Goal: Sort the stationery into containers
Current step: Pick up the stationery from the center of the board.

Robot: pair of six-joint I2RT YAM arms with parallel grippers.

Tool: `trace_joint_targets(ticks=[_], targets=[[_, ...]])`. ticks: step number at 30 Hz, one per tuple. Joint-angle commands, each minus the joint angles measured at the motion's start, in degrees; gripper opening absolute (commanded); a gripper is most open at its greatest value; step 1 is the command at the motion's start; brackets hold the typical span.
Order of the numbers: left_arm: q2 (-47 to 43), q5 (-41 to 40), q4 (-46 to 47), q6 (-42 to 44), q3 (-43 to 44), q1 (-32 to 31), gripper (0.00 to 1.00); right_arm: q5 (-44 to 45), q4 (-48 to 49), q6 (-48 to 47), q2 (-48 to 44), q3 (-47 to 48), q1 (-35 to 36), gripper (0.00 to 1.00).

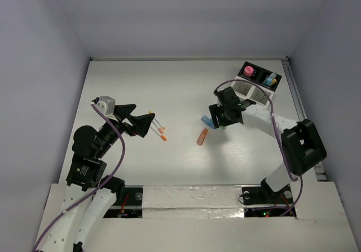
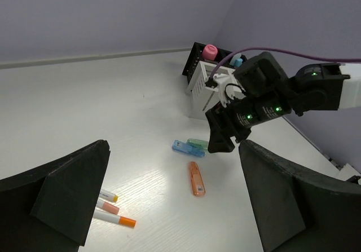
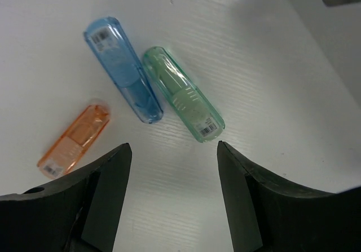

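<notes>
The right pincer (image 3: 172,150) hangs spread and empty over three capsule-shaped pieces lying flat on the bench (image 1: 169,88). In the wrist view the green capsule (image 3: 183,94) lies at centre frame, the blue capsule (image 3: 124,71) just to its left, and the orange capsule (image 3: 74,141) is apart at lower left. The left pincer (image 1: 141,119) is also spread and holds nothing. It stands at left of centre in the overhead view, just beside the white orange-tipped sticks (image 1: 159,131). The white slatted organizer (image 1: 256,83) sits at the upper right, with a few pieces already standing in its black back section.

The capsules look like hard, glossy, see-through plastic, so they are probably light and stiff and will not give under the pads. Their smooth rounded flanks are likely to be slippery. A grip near a domed end would probably squirt the piece out. The safer hold is across the narrow width at mid-length, where the sides run straight.

Green is the piece nearest between the fingers. Its upper end lies close against the middle of blue, and they may touch there, though the view does not settle it. A finger coming down on that side could nudge blue, so the lower half of green, near its label, gives more room.
</notes>
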Motion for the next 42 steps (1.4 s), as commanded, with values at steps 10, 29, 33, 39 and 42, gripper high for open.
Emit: trace_joint_targets(ticks=[10,29,33,39,42], targets=[[-0.22,0.74,2.73,-0.1,0.05,-0.13,0.99,5.23,-3.08,0.44,7.6,2.87,-1.35,0.69],[0.3,0.12,2.55,0.08,0.13,-0.13,0.99,-4.53,2.19,-2.9,12.36,5.87,-2.93,0.44],[0.22,0.12,2.47,0.16,0.13,-0.13,0.99,-2.77,1.14,-2.46,12.62,5.6,-2.93,0.27],[0.48,0.12,2.55,0.16,0.13,-0.13,0.99,-0.23,1.67,-1.5,8.85,5.07,-2.93,0.18],[0.48,0.3,2.64,0.07,0.05,-0.13,0.99,-0.83,2.63,-1.23,4.63,5.51,-2.93,0.18]])
